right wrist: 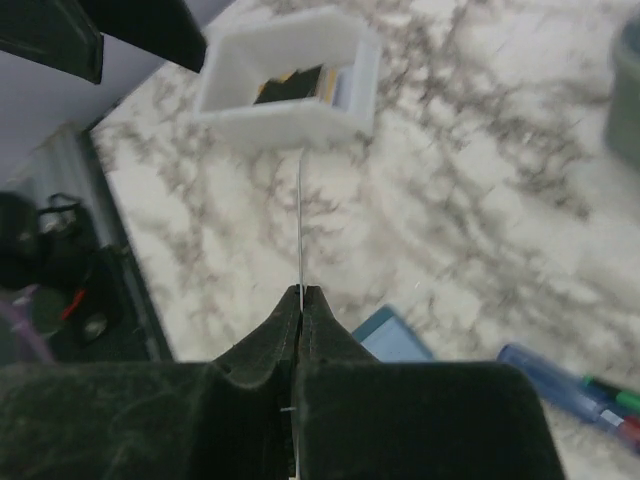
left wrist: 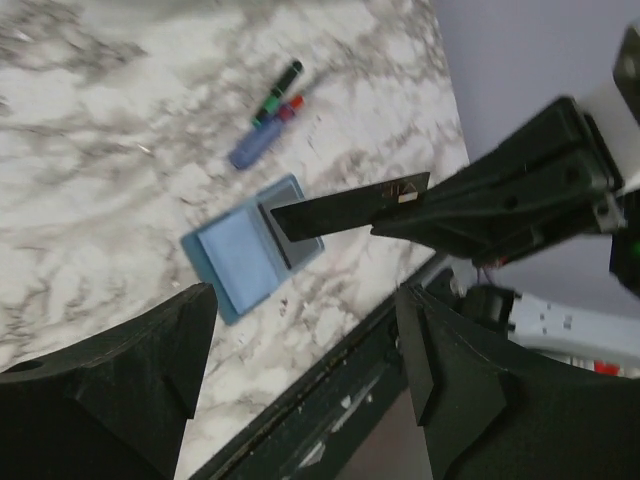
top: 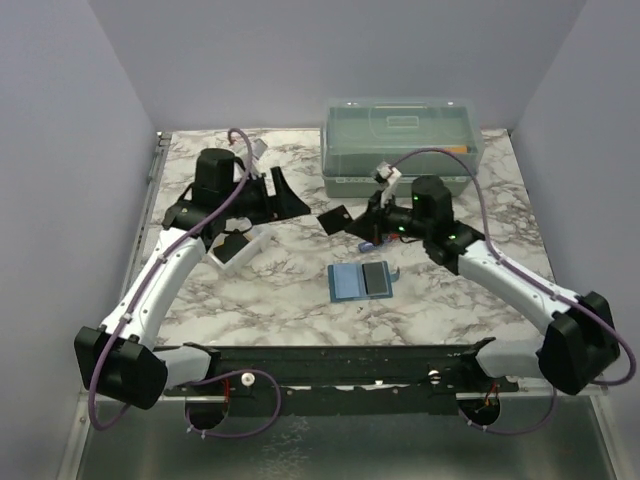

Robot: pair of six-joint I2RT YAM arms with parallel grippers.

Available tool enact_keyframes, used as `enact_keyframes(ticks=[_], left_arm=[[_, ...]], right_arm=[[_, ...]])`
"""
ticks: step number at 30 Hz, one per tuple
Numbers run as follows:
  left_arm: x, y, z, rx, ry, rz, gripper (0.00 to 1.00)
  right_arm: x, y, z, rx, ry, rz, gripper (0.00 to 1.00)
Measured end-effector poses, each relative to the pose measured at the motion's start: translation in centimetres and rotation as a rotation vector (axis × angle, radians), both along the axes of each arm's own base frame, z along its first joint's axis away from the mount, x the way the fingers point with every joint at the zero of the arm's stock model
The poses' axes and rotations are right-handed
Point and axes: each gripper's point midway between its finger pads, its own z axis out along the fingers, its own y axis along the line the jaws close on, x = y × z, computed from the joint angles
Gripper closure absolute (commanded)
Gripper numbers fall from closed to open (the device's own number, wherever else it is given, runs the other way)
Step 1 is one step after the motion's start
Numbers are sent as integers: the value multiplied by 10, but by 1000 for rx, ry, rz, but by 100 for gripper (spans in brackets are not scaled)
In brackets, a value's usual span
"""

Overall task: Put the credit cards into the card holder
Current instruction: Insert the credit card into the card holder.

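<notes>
The teal-blue card holder (top: 350, 283) (left wrist: 240, 255) lies open and flat on the marble, with a dark panel on its right half. My right gripper (top: 352, 219) (right wrist: 301, 292) hangs above and behind it, shut on a credit card (top: 335, 218) (left wrist: 340, 211). That card looks dark from above and shows as a thin edge-on line (right wrist: 300, 220) in the right wrist view. More credit cards (right wrist: 300, 88) lie in the small white tray. My left gripper (top: 272, 192) (left wrist: 305, 310) is open with nothing between its fingers, raised to the left of the held card.
The small white tray (top: 236, 247) (right wrist: 290, 115) sits below the left wrist. A large translucent lidded box (top: 402, 148) stands at the back. Coloured pens (top: 370, 243) (left wrist: 268, 118) (right wrist: 575, 388) lie under the right gripper. The black rail (top: 330, 360) runs along the near edge.
</notes>
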Motion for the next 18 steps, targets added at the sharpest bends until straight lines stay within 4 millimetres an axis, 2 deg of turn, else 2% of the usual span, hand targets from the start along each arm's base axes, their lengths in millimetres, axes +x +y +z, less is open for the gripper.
enact_keyframes(ticks=[2, 5, 8, 12, 16, 18], left_arm=[[-17, -22, -11, -10, 9, -104, 20], [-45, -58, -34, -39, 58, -290, 19], [-72, -90, -58, -53, 123, -452, 19], [-104, -109, -82, -58, 196, -596, 22], [-122, -113, -79, -104, 210, -693, 36], [-133, -117, -72, -140, 207, -757, 56]], right_arm=[[-17, -27, -11, 9, 108, 17, 100], [-61, -55, -31, 63, 307, 110, 100], [-106, -56, -44, 118, 493, 248, 100], [-139, -59, -43, 161, 624, 359, 100], [-154, -61, -29, 189, 632, 426, 100], [-157, -62, -26, 194, 636, 442, 100]])
